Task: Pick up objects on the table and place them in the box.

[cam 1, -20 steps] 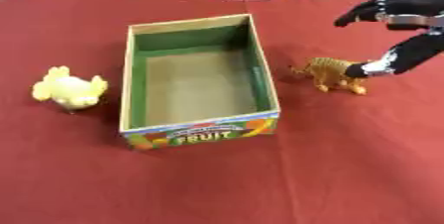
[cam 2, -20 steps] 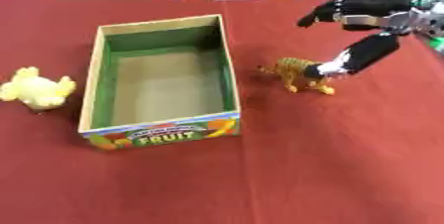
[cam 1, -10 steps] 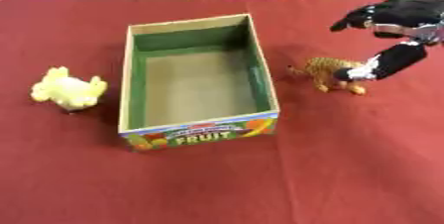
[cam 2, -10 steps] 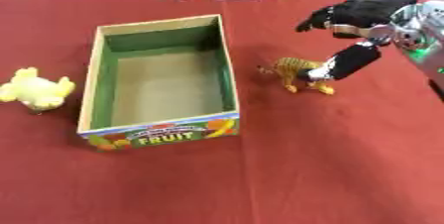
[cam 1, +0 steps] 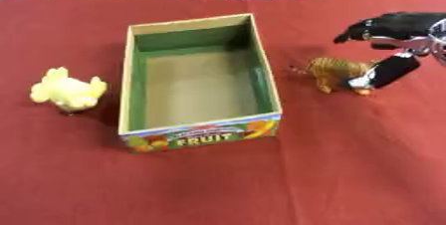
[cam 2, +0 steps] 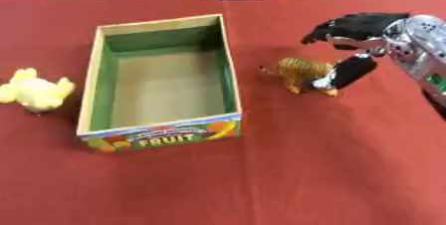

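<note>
The work is laid on a table (cam 1: 218, 189) covered with a red cloth; at its far edge some people are partly seen, who touch nothing. In the middle stands the box (cam 1: 199, 137), an open cardboard tray with green inner walls and the word FRUIT on its near side; it is empty, so nothing of the task is judged as done yet. The right hand (cam 2: 357, 32) is seen to the right of the box, a little beyond its far half; its fingers are spread above and its thumb is lowered beside the toy tiger (cam 2: 300, 71), so the hand is open around the toy and not closed on it; it is probably placed so for a pinch. The tiger stands upright just right of the box, apart from its wall. The yellow plush chick (cam 1: 68, 91) is lying left of the box, untouched; the left hand is not seen.
</note>
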